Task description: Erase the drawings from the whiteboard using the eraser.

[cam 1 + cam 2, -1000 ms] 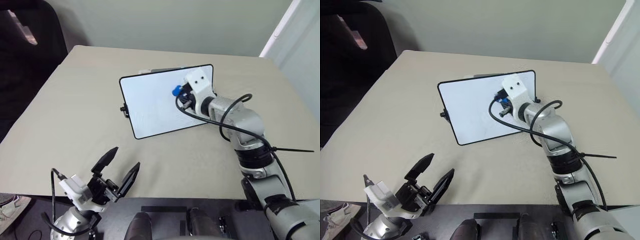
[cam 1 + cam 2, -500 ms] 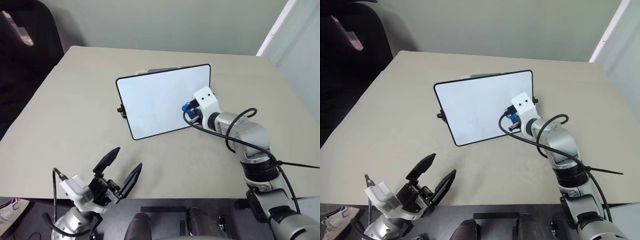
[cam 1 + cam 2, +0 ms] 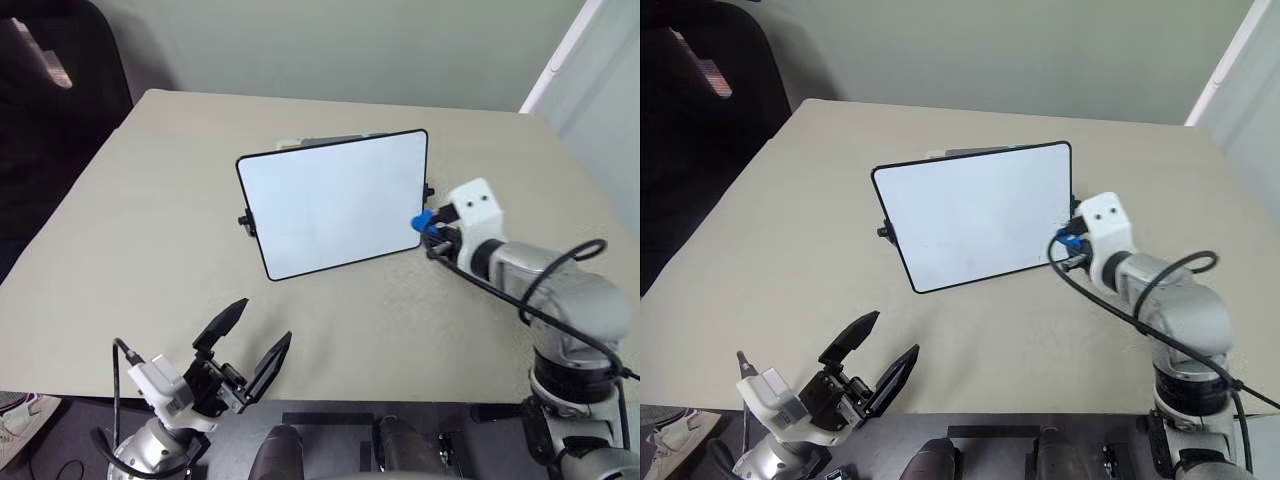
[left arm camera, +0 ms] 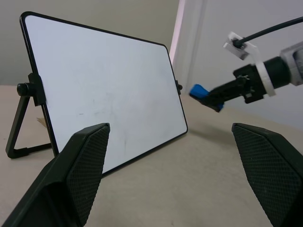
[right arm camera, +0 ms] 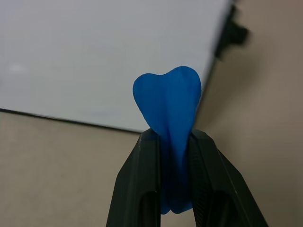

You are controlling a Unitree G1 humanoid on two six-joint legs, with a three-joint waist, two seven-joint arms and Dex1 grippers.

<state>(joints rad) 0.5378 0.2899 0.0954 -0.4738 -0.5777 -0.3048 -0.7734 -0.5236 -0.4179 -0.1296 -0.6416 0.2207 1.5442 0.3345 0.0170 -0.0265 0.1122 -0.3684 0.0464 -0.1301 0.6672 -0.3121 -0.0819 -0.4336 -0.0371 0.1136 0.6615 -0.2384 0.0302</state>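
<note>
The whiteboard [image 3: 330,200] stands tilted on its black stand in the middle of the beige table [image 3: 150,220]. Its face looks plain white with only faint grey smears [image 4: 111,111]; there are no drawings on it. My right gripper [image 3: 428,224] hovers just off the board's lower right corner, shut on the blue eraser [image 3: 421,221]. The right wrist view shows the eraser [image 5: 168,99] pinched between the two black fingers [image 5: 142,179], its tip in front of the board's bottom edge. My left gripper [image 3: 263,322] hangs open and empty near the table's front edge, well short of the board.
A black chair [image 3: 50,80] stands beyond the table's far left corner. A pale wall and white door frame [image 3: 560,55] rise at the right. The board's black stand leg [image 4: 16,127] and side knobs [image 3: 244,220] stick out at its sides.
My right gripper, still holding the eraser, has swept off the board's face to the right and back toward me, past the board's right edge. The left gripper has stayed put.
</note>
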